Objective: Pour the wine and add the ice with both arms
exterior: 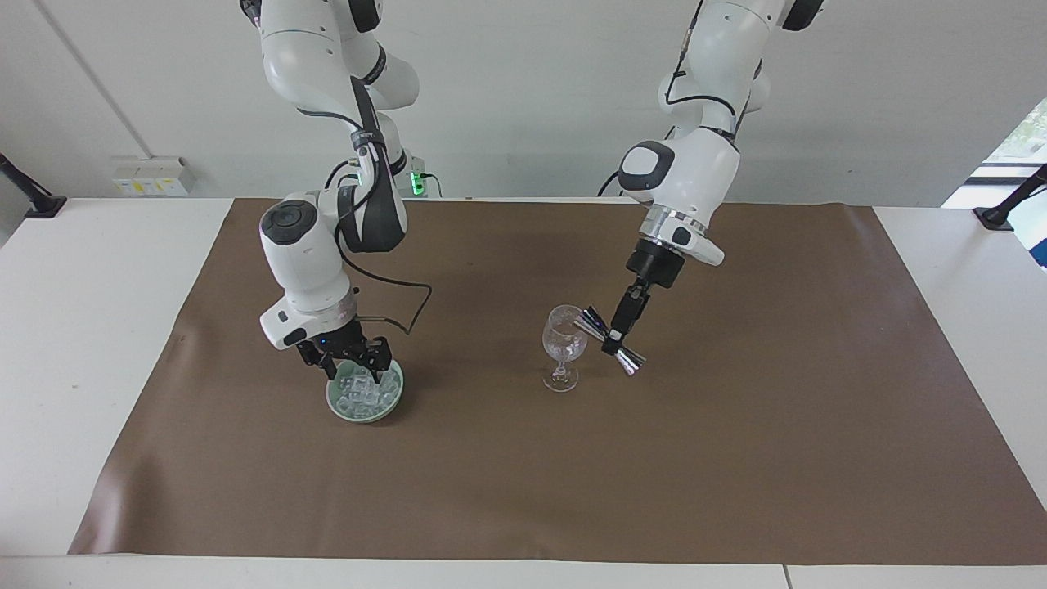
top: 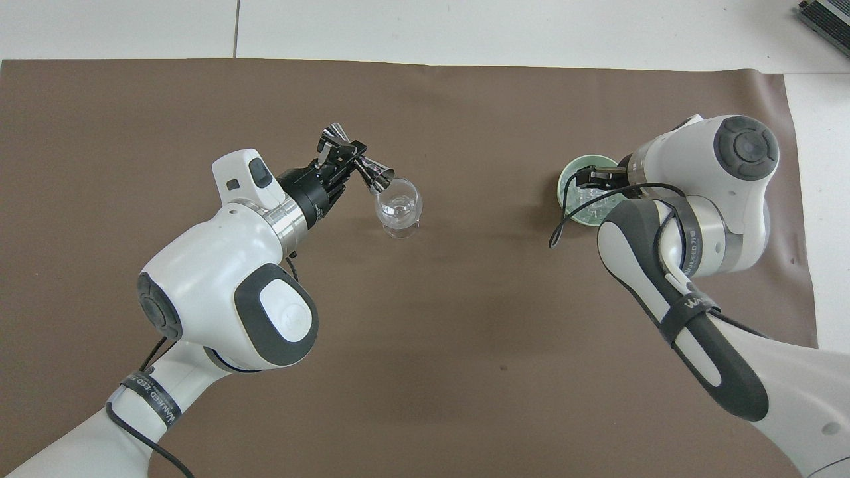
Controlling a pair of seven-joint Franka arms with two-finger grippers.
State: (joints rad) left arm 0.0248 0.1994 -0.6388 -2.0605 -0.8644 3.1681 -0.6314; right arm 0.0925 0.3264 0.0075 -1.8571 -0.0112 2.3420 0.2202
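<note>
A clear stemmed glass point(exterior: 564, 343) stands mid-mat; it also shows in the overhead view point(top: 398, 206). My left gripper point(exterior: 613, 339) point(top: 344, 159) is shut on a silver double-ended jigger point(exterior: 631, 361) point(top: 380, 178), tilted with one end at the glass's rim. A pale green dish point(exterior: 364, 415) point(top: 572, 168) heaped with ice point(exterior: 368, 396) point(top: 586, 204) sits toward the right arm's end. My right gripper point(exterior: 353, 375) point(top: 584, 179) is open, its fingertips just above the dish and the ice.
A brown mat point(exterior: 736, 458) covers most of the white table point(exterior: 82, 327). A black cable point(top: 564, 222) hangs from the right wrist beside the dish.
</note>
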